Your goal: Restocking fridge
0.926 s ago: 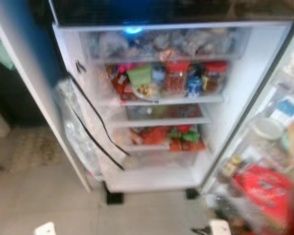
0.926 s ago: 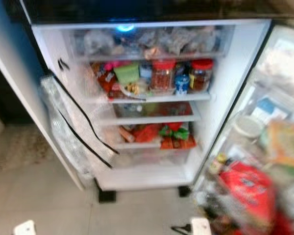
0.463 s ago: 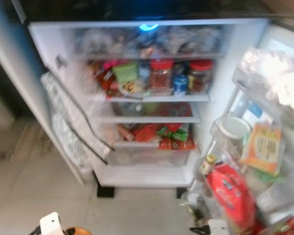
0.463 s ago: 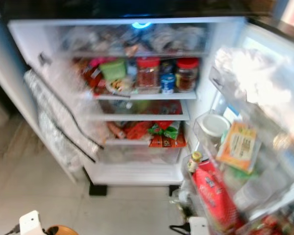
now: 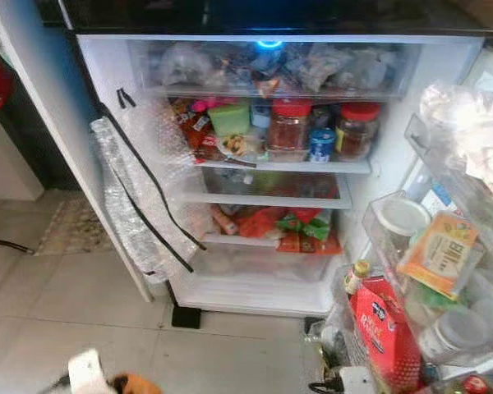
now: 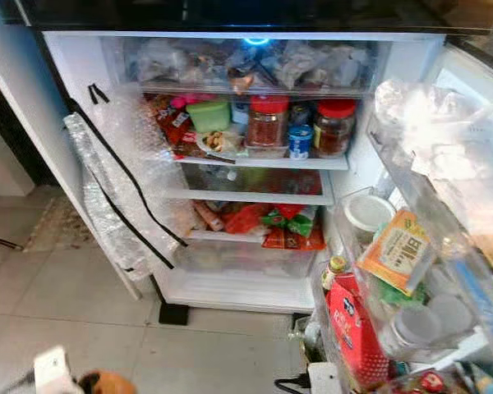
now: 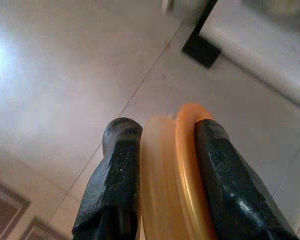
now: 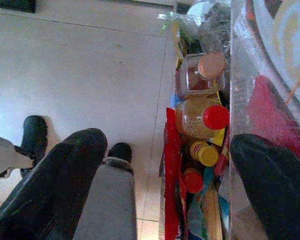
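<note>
I stand before the open fridge (image 5: 255, 164), left pincer (image 7: 162, 165) clenched on an orange lid-like disc (image 7: 182, 170), low above the floor (carry step, I judge). Next: raise it toward a shelf. Right pincer (image 8: 165, 165) is spread, empty, its wrist view revealing door-bin bottles (image 8: 200, 120).

My left gripper (image 7: 162, 150) with glossy black rounded fingers (image 7: 115, 175), right gripper (image 8: 165, 185) likewise black, white wrist housings (image 6: 53, 369)
</note>
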Available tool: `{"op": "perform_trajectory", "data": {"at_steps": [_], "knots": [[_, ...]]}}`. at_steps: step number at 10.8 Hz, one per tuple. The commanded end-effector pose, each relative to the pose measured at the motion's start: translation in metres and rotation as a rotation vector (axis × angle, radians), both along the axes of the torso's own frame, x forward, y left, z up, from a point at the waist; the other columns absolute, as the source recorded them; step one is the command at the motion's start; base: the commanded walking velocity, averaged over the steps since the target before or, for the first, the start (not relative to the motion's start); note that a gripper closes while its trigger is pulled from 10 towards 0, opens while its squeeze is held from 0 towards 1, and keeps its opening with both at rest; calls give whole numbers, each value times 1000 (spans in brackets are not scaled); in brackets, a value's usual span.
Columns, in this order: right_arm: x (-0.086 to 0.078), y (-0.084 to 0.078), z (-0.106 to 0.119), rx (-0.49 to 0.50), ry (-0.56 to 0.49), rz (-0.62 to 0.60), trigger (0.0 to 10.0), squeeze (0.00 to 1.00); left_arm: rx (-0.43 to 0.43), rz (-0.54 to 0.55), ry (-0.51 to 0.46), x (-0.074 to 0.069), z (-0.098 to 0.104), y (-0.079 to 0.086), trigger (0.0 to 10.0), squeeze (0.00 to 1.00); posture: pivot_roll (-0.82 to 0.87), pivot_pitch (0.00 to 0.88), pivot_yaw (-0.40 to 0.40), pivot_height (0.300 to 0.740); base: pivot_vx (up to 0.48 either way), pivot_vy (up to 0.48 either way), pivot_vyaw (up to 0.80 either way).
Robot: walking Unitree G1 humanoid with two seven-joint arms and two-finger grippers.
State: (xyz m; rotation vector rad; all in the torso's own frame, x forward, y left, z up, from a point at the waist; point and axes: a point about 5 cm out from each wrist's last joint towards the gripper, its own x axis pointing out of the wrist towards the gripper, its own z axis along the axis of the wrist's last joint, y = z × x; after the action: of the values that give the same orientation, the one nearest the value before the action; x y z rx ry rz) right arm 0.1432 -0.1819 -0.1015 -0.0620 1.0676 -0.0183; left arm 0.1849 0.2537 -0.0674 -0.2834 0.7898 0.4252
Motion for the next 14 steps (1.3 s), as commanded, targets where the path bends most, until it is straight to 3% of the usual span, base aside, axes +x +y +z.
{"op": "perform_trajectory", "data": {"at_steps": [1, 4, 6, 7, 8, 11, 14], "knots": [[1, -5, 1, -19, -6, -4, 10000, 0, 8, 9, -52, 10, 8, 5, 10000, 0, 39, 0, -3, 740, 0, 0, 0], [2, -6, 1, -31, -3, 30, 10000, 0, 32, -75, -305, 59, 46, 9, 10000, 0, 46, 0, -7, 740, 0, 0, 0], [2, -7, 2, -38, 1, 49, 10000, 0, 52, -175, -476, 84, 74, -3, 10000, 0, 47, 0, -7, 740, 0, 0, 0], [3, -7, 2, -36, 0, 49, 10000, 0, 26, -201, -534, 88, 82, -11, 10000, 0, 54, 0, -9, 740, 0, 0, 0], [4, -7, 2, -37, 0, 56, 10000, 0, -32, -273, -588, 88, 88, -26, 10000, 0, 56, 0, -12, 740, 0, 0, 0], [14, -7, 6, -41, -22, 73, 10000, 0, -221, -340, -694, 83, 106, -58, 10000, 0, 51, 0, -14, 740, 0, 0, 0], [33, -9, 14, -40, -62, 74, 10000, 0, -358, -341, -783, 103, 125, -80, 10000, 0, 44, 0, -34, 740, 0, 0, 0]]}}
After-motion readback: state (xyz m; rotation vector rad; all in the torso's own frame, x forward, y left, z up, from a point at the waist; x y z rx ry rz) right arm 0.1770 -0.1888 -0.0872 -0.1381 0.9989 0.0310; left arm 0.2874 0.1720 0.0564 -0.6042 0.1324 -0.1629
